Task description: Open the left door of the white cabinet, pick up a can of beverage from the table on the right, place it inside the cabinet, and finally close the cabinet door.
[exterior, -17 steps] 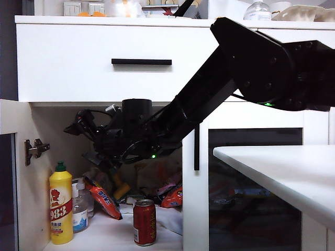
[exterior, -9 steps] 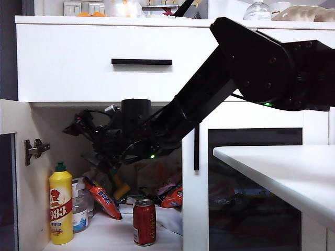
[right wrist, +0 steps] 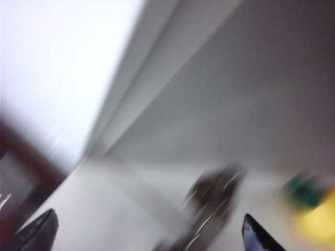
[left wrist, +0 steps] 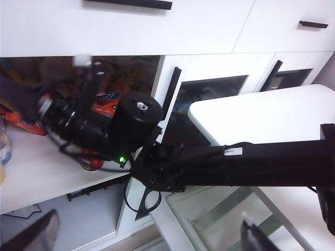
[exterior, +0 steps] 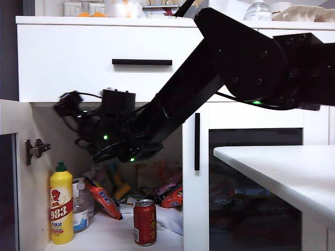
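The white cabinet [exterior: 68, 63] has its left door [exterior: 7, 172] swung open at the far left, hinge [exterior: 36, 149] showing. The red can of beverage [exterior: 145, 222] stands upright on the cabinet floor, touched by nothing. My right gripper [exterior: 73, 123] hangs inside the left compartment, above and left of the can, and is blurred. In the right wrist view its jaws [right wrist: 148, 238] are open with nothing between them. My left gripper [left wrist: 146, 240] is open and empty, high in front of the cabinet, looking down on the right arm [left wrist: 220, 164] and the table [left wrist: 261, 112].
A yellow bottle with a green cap [exterior: 61, 209] and a clear bottle [exterior: 79, 206] stand left of the can, snack packets [exterior: 104, 201] behind it. The right door [exterior: 251, 188] is closed, its black handle [exterior: 197, 141] upright. The table [exterior: 282, 167] juts in at the right.
My right gripper has lifted, its wrist turning. The can has stayed put on the cabinet floor.
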Robot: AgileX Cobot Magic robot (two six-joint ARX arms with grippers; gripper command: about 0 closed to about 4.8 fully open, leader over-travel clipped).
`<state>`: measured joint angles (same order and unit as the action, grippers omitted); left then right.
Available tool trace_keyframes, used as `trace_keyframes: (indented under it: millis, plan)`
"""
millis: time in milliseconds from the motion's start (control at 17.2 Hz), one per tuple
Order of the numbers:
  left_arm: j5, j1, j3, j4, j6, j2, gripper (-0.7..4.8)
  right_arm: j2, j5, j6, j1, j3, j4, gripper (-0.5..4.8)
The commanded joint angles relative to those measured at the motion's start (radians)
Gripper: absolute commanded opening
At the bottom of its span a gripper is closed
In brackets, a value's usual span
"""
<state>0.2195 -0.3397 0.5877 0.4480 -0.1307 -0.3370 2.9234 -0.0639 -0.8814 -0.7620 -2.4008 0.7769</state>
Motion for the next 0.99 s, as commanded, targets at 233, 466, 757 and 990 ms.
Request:
trace_keyframes:
  millis: [233, 466, 757, 990]
  plan:
    - [0.002, -0.001, 0.006, -0.007, 0.0, 0.0, 4.79, -0.018, 0.163, 0.004, 0.003, -0.003, 0.242, 4.49]
    - [0.002, -0.001, 0.006, -0.008, -0.002, 0.0, 4.79, -0.086, 0.163, 0.004, 0.012, -0.003, 0.249, 4.49]
    - [0.002, -0.001, 0.006, -0.01, -0.01, 0.0, 4.79, -0.237, 0.163, 0.005, 0.008, -0.003, 0.182, 4.49]
    - [0.003, -0.001, 0.01, -0.017, -0.027, 0.0, 4.79, -0.34, 0.163, 0.005, 0.009, -0.003, 0.157, 4.49]
